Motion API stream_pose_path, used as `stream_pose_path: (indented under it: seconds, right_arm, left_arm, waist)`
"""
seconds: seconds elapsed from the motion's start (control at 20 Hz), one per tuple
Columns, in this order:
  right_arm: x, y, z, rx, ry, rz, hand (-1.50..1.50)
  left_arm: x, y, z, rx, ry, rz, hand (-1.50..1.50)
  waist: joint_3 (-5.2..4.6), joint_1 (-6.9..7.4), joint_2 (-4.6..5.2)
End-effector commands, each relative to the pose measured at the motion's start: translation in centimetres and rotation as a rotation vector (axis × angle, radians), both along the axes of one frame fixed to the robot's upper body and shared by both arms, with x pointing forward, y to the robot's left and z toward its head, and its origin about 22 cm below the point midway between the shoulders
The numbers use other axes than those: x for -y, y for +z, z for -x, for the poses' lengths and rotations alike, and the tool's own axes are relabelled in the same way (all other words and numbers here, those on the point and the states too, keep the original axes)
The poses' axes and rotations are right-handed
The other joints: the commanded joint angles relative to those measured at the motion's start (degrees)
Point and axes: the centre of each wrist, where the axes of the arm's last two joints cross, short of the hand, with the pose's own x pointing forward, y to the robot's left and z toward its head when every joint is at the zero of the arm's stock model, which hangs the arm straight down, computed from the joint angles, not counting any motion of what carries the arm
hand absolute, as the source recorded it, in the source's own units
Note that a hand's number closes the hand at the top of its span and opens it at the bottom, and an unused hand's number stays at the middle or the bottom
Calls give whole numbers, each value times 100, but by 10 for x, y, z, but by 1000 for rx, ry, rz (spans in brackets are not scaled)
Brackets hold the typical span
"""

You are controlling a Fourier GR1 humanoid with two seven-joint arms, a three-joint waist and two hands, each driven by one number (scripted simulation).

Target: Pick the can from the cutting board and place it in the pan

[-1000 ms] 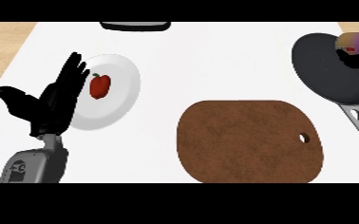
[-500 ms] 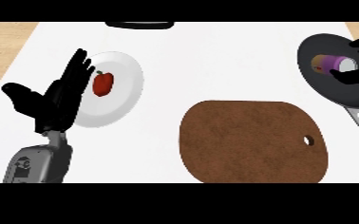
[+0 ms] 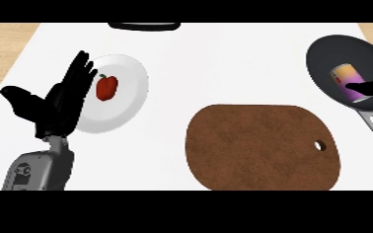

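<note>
Left hand: we see its fingers straight and spread, thumb out to the side, nothing held; it rests at the view's left, fingertips overlapping the rim of a white plate. On that plate lies a red pepper, just beside the fingers.

Right hand: we catch only a dark sliver at the right edge, lying against the can; whether those fingers are open or curled, we cannot tell.

The can lies on its side inside the dark pan, near the upper right. The brown cutting board sits below and left of the pan, bare on top. White counter under all of it.
</note>
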Motion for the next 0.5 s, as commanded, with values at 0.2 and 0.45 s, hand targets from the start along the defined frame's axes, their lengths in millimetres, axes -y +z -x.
stream_pose_path:
  seconds: [0.2,0.45]
  right_arm:
    - [41,17,26,229,-21,-338,-150]
    - [86,24,71,318,16,-501,-150]
  left_arm:
    - [-12,7,11,18,18,-15,0]
    - [-9,0,9,-7,32,-10,0]
  waist:
    - [2,-71,-56]
    - [-2,-205,-73]
